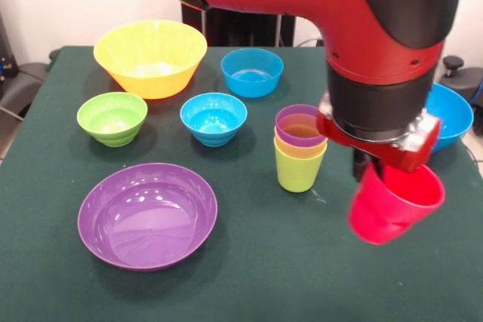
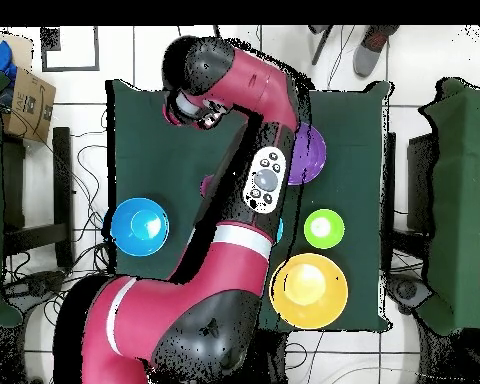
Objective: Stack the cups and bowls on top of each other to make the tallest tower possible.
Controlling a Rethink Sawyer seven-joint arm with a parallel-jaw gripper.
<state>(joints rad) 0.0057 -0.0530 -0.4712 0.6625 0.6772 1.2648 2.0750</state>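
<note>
While my gripper point(image 1: 381, 173) holds the red cup point(image 1: 394, 203) tilted and lifted off the table, I should level it, then lower it squarely into the purple-topped tower point(image 1: 300, 147) just beside.

front view near table point(image 1: 249, 277), overhead straight down

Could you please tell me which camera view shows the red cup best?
The front view: the red cup hangs tilted in the gripper, clear of the table. Overhead, the arm hides it almost completely.
</note>
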